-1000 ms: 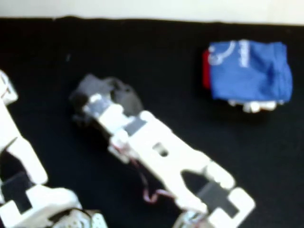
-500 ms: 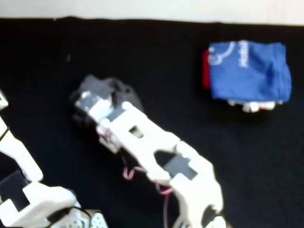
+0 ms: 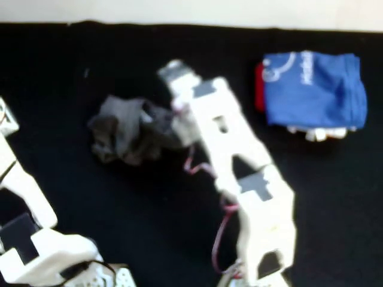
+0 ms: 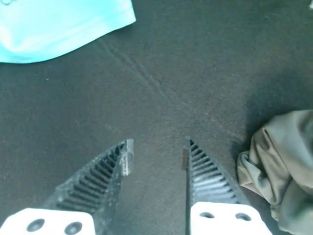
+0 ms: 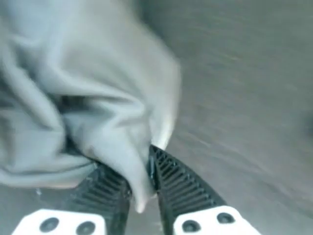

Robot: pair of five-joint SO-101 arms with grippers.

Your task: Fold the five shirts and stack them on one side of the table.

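Right wrist view: right gripper point(image 5: 141, 185) is clamped on grey shirt point(image 5: 83, 93), prob. one thin fold; a hard tug could slip it free. Meanwhile left gripper point(image 4: 156, 155) has jaws apart.

Under the blue shirt point(image 3: 314, 86) by the counter's point(image 3: 60, 60) far edge, a red shirt point(image 3: 259, 86) and a white shirt point(image 3: 317, 133) show only as thin slivers. In the left wrist view the cyan shirt point(image 4: 58, 24) and grey shirt point(image 4: 281, 166) run off the frame. The grey fold pinched in the right tool point(image 5: 132, 164) is blurred.
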